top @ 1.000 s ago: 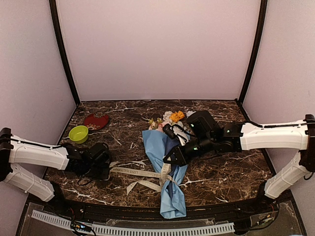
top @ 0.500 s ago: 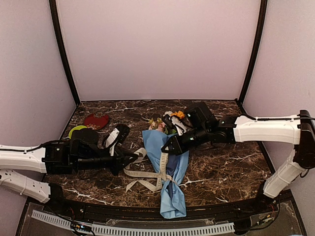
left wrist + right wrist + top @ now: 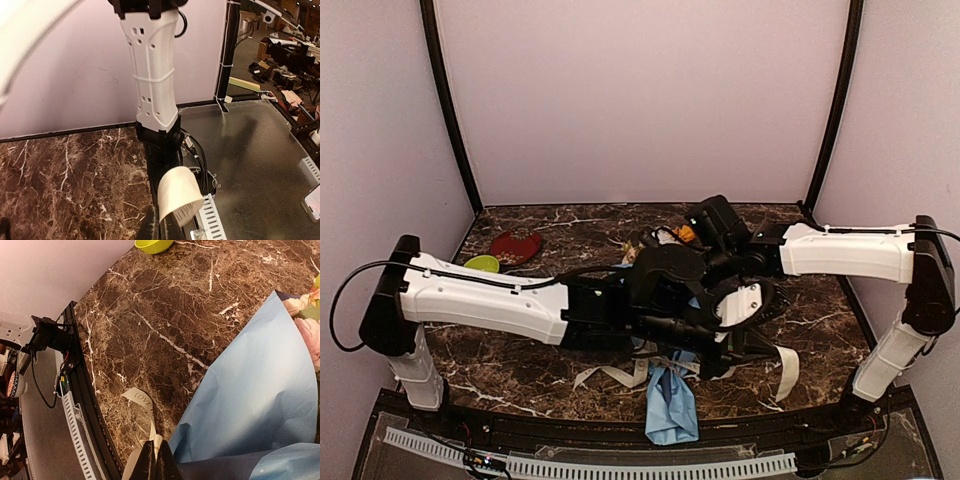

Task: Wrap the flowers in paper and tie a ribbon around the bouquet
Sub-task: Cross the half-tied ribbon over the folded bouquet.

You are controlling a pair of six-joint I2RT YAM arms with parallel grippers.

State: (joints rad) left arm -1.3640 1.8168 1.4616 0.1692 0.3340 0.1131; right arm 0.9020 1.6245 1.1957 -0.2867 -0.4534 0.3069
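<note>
Top external, left to right: small lime-green round bowl (image 3: 480, 263) far left; left gripper (image 3: 162, 227) stretched across the light-blue paper-cone bouquet (image 3: 670, 410) mid-table, pinched tight on the long cream-beige ribbon (image 3: 177, 197); right gripper (image 3: 156, 460) clamped too, nipping that ribbon just beside the thin blue paper (image 3: 250, 390); loose ribbon tail draped rightward.

Dark brown marble tabletop (image 3: 510, 375) with white veins and a slight gloss. Pale lilac panels box it in: back wall (image 3: 640, 100), left wall (image 3: 370, 150), right wall (image 3: 910, 130). Black posts (image 3: 448, 110) run up both rear corners. Along the near edge, a black lip, then a white slotted cable duct (image 3: 590, 467). Left wrist view: grey metal apron (image 3: 260, 150) beside the marble, cluttered workshop (image 3: 285, 50) past the panel. Light is soft and even.
</note>
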